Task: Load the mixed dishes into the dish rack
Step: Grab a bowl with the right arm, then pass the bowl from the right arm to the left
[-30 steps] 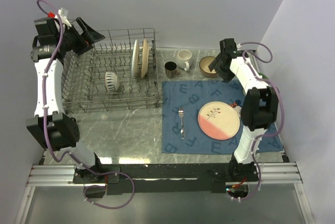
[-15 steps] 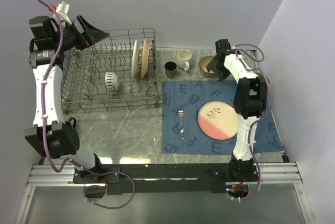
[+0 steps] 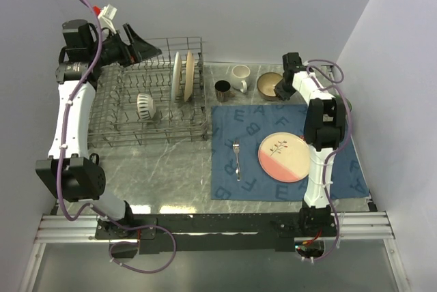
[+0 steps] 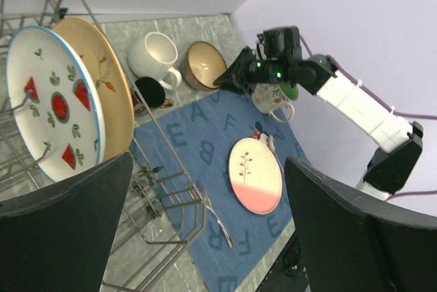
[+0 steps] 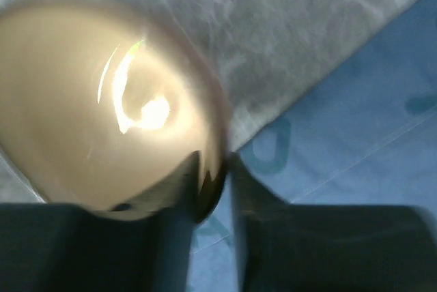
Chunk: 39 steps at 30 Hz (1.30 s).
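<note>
We record a grey marbled tabletop [image 3: 171,162] carrying every item. The dish rack [image 3: 150,132], a grey wire basket, serves as our reference point.

A blue lettered placemat [image 3: 249,125] lies to the right of the rack, just beside its near right corner.

Inside the rack, close to its right wall, two plates stand on edge between the tines. One is a white plate with red fruit motifs [image 4: 54,104]. The other is a tan plate [image 4: 113,94] immediately to its right. A pink-and-cream plate [image 3: 285,157] lies flat well to the right of the rack, nearer the arm bases than the rack's near wall.

The left pincer [image 4: 208,169] hovers above the rack's far wall, toward its left end. Its fingers are spread wide and hold nothing.

The right pincer [image 5: 213,169] is well to the right of the rack, level with its far half. It is pinching the rim of the brown-rimmed bowl [image 3: 268,84], one finger inside and one outside. The wrist view there is blurred.

A white ribbed cup [image 3: 143,106] rests in the middle of the rack. A dark mug [image 3: 222,90] stands just beside the rack's right wall. A white mug [image 3: 240,75] stands a little farther right.

A metal fork [image 3: 237,158] lies right of the rack's near right corner.
</note>
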Tool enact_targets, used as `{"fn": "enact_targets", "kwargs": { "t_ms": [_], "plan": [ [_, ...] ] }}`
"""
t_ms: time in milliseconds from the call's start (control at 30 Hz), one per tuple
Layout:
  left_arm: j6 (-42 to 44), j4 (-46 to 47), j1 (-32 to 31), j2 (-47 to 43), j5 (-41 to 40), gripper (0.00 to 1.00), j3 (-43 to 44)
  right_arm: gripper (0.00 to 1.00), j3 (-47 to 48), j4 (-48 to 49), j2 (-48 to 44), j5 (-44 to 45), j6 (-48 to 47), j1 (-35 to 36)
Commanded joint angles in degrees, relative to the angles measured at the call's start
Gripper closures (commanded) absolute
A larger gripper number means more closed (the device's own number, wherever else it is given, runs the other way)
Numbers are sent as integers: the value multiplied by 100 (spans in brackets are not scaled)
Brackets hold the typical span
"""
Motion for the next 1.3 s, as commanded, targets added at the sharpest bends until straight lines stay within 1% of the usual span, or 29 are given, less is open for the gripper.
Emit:
{"fn": "enact_targets", "kwargs": {
  "t_ms": [0, 67, 100, 133, 333, 367, 433, 467, 500, 533, 567, 600, 700, 733, 767, 900, 933, 967, 1000, 1033, 1067, 1100, 1133, 1167, 1200, 1233, 1267],
  "plan": [
    [256, -133, -224, 11, 119, 1, 331, 85, 322, 210, 148, -118, 84, -98],
    [326, -195, -321, 3, 40, 1, 331, 92, 287, 316, 96, -144, 31, -98],
    [344, -247, -347, 3, 5, 1, 323, 99, 278, 325, 52, -144, 14, -98],
    [370, -265, -365, 3, -4, 0, 314, 100, 278, 334, 34, -161, -21, -98],
    [519, -414, -488, 29, -118, 1, 331, 100, 102, 509, -343, -232, -267, -107],
    [546, -432, -680, 46, -197, 1, 340, 100, -20, 553, -440, -232, -320, -98],
    [616, -537, -769, 81, -312, 0, 367, 100, -126, 624, -774, -241, -504, -98],
    [643, -590, -874, 99, -521, 1, 384, 100, -153, 572, -888, -214, -557, -107],
    [704, -652, -945, 117, -610, 1, 419, 100, -101, 180, -1107, -171, -558, -107],
    [896, -748, -1032, 143, -820, 1, 454, 100, -48, 10, -1239, -170, -593, -107],
    [985, -897, -1260, 152, -1048, 1, 489, 100, -39, -104, -1380, -188, -645, -81],
    [1055, -933, -1384, 152, -1459, 1, 498, 100, -100, -236, -1721, -223, -707, -54],
    [1214, -1004, -1867, 196, -2032, 1, 490, 100, -364, -526, -2363, -311, -979, 104],
    [1240, -978, -1990, 213, -2130, 1, 472, 100, -390, -771, -2496, -372, -1058, 130],
    [1241, -934, -2261, 205, -2253, 1, 403, 100, -434, -913, -2628, -425, -1128, 165],
    [1398, -356, -3000, 91, -2711, 1, 60, 100, -592, -1554, -3270, -802, -1506, 236],
    [1442, -258, -3307, 73, -2868, 1, -2, 100, -619, -1669, -3367, -1108, -1585, 236],
    [1495, -178, -3475, 56, -2957, 1, -63, 100, -688, -1949, -3524, -1267, -1656, 245],
    [1635, -108, -3642, 64, -3053, 1, -73, 100, -750, -2047, -3613, -1408, -1813, 288],
    [1732, -29, -4009, 90, -3298, 1, -73, 100, -829, -2135, -3692, -1688, -1884, 306],
    [1863, -19, -4204, 108, -3474, 1, -64, 100, -952, -2380, -3841, -1813, -1946, 324],
    [2152, -19, -4389, 117, -3659, 1, -47, 100, -1040, -2469, -3912, -1962, -2051, 350],
    [2294, -63, -4765, 169, -3843, 1, -20, 100, -1128, -2574, -3982, -2111, -2095, 411],
    [2434, -98, -4925, 187, -4176, 1, 41, 100, -1294, -2662, -4105, -2321, -2139, 447],
    [2671, -125, -5075, 213, -4258, 1, 50, 100, -1374, -2802, -4158, -2376, -2253, 490],
    [2760, -151, -5311, 248, -4319, 1, 50, 100, -1514, -2865, -4219, -2376, -2298, 613],
    [2805, -177, -5418, 275, -4329, 1, 16, 100, -1611, -2900, -4307, -2376, -2350, 649]
  ]
}}
